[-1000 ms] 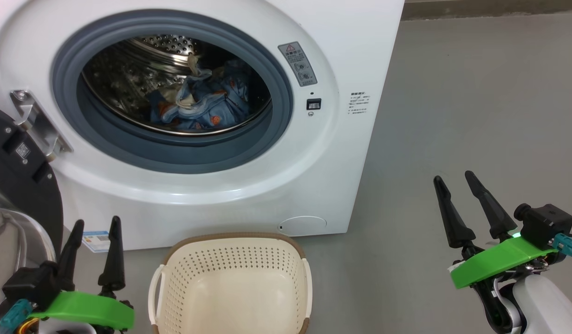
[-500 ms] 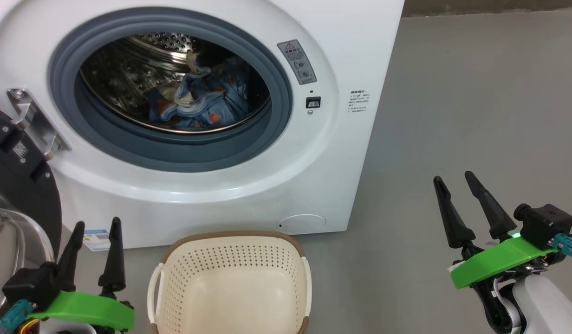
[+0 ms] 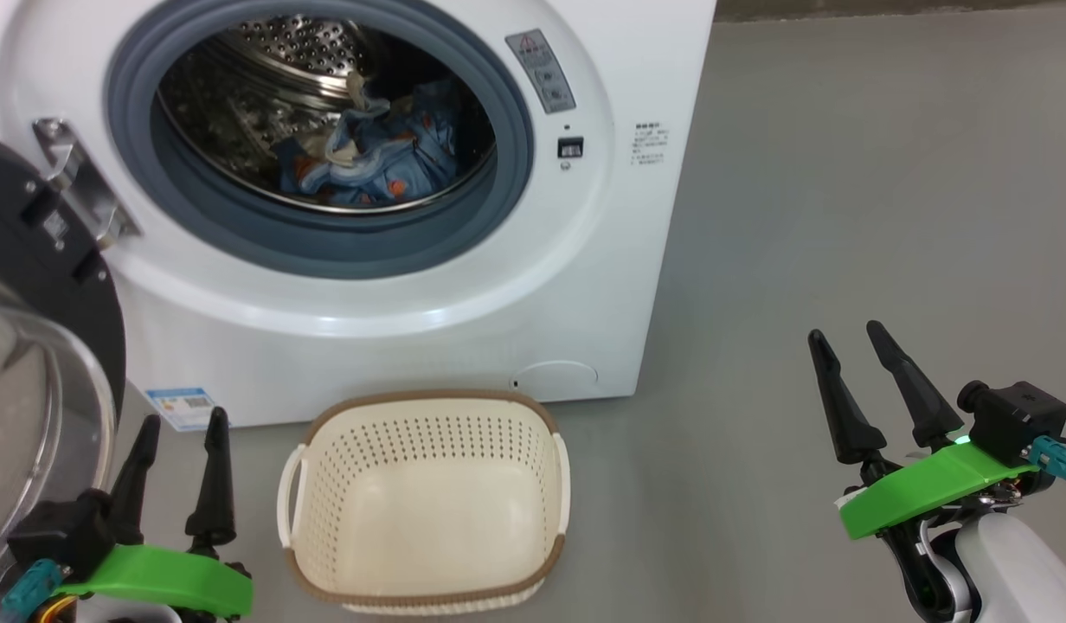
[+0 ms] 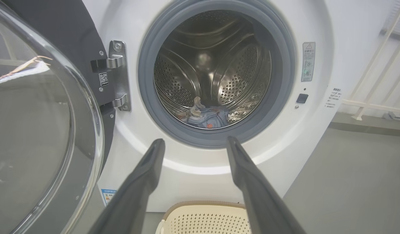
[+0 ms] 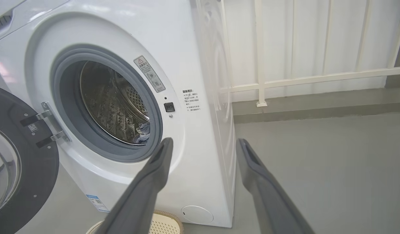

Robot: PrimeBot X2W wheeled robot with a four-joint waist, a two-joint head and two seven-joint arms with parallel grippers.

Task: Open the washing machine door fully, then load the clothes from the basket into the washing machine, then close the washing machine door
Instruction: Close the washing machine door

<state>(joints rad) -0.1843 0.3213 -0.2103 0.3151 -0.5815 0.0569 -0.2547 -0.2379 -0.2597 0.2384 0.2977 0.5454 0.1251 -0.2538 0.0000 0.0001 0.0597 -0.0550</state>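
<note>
The big white box of a washing machine (image 3: 498, 285) stands on the grey floor (image 3: 844, 173) and fills the head view from 9 to 1 o'clock. Its big round shiny black door with a clear glass bowl (image 3: 48, 277) hangs wide open at 9 o'clock, on a silver hinge (image 3: 79, 186). The small bundle of light blue clothes with orange bears and a bit of cream cloth (image 3: 377, 160) lies low in the holey steel drum (image 3: 239, 95), behind the grey rubber ring (image 3: 514, 147). The cream plastic basket with little holes and a brown rim (image 3: 429, 400) sits empty on the floor at 6 o'clock, just in front of the machine. The left tool (image 3: 183, 417) is at 8 o'clock, near the door glass. Its fingers are spread wide and hold nothing. The right tool (image 3: 844, 330) is at 4 o'clock over bare floor, well apart from the machine. It is wide too and holds nothing.
</note>
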